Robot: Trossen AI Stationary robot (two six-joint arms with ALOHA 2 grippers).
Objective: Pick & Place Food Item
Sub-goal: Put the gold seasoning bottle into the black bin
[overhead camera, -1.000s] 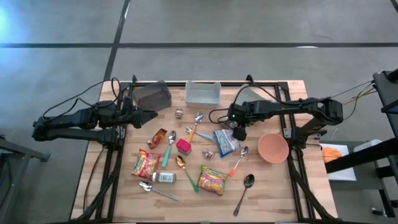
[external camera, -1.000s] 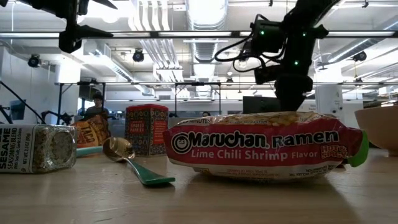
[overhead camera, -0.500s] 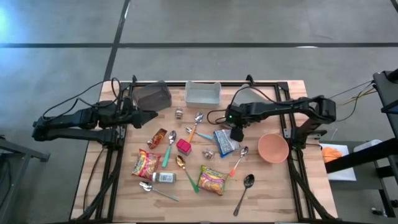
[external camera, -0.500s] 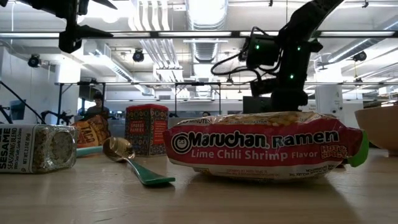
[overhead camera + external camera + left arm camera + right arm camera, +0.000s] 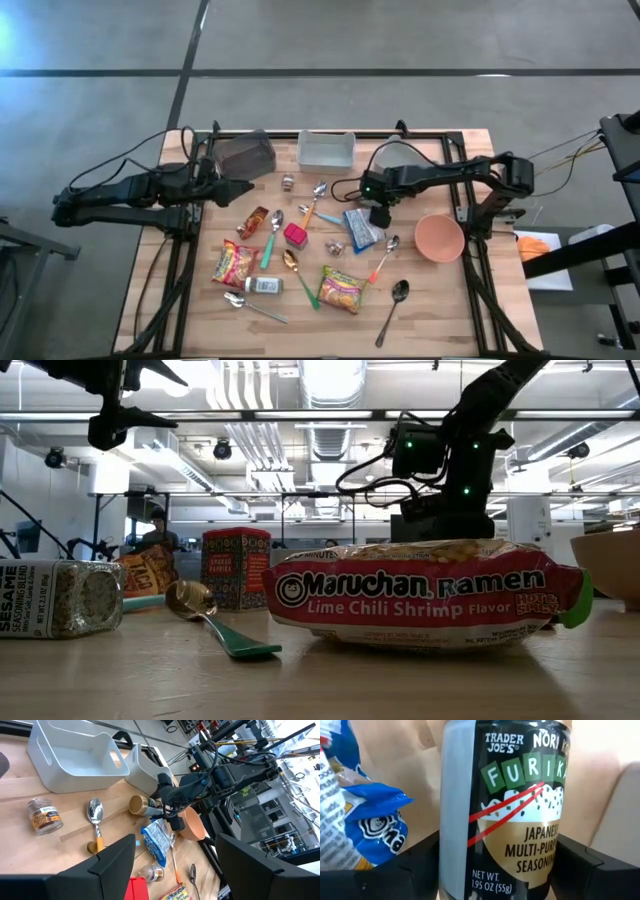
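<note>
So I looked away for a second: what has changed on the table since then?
The right claw has dropped toward the table and now straddles the furikake jar, its fingers narrowing on either side; whether they grip yet is unclear. The left claw waits open near the table's left edge, and the ramen packet and spoons lie unmoved.

You can't see the furikake jar's (image 5: 502, 805) lid or base in the right wrist view; the frame edges cut both off.

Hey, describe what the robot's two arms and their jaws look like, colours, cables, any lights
Both arms are dark, slender, jointed tubes with loose black cables looping off them. The right arm's gripper is a blocky black unit with small green indicator lights on the wrist. The left arm's gripper tapers to flat, angular black jaws.
</note>
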